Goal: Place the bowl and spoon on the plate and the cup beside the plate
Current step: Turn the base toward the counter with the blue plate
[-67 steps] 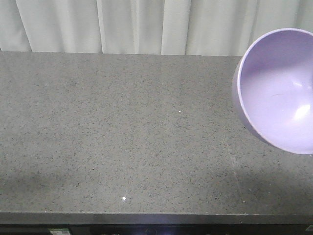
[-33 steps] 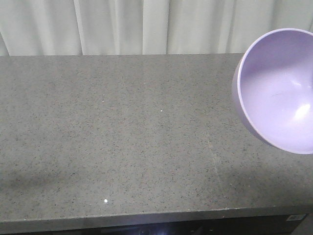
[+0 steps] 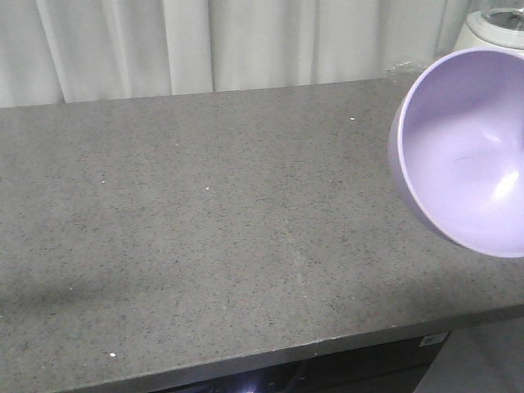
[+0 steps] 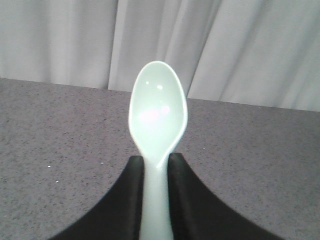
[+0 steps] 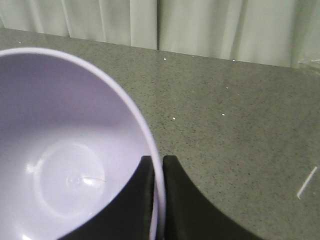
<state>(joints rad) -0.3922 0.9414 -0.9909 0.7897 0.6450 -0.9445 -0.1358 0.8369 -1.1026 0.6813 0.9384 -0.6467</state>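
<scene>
Left gripper [image 4: 155, 160]: two black fingers drawn narrow, clamped on the flat handle of the spoon [image 4: 158, 115], one finger on each side.
Spoon: pale mint green, one piece. The hollow of the scoop faces the left wrist camera and the scoop end points away from the claw. It is held above the worktop and touches nothing but the fingers.
Right gripper [image 5: 158, 161]: black fingers nearly together, pinching the rim of the bowl [image 5: 65, 150], one finger inside the wall and one outside.
Bowl: pale lavender, deep and smooth, with a glossy highlight low on the inner wall. In the front view it is tipped with its mouth toward the camera, at the right of the frame, and cut by the frame edge.
Front edge [image 3: 327, 345]: thin lip of the slab, with a dark recess [image 3: 344, 375] beneath it and a small pale label [image 3: 434, 337] under the lip at the right.
Worktop [image 3: 205, 229]: long grey stone-look slab, finely speckled dark, with a few scattered white flecks. A soft shadow band [image 3: 49, 291] lies near the front left.
White object [image 3: 495, 24]: at the far right corner behind the bowl, rounded and mostly out of frame. What it is cannot be told.
Curtain [image 3: 246, 41]: pale grey-white, hanging in vertical folds along the whole far side of the worktop.
</scene>
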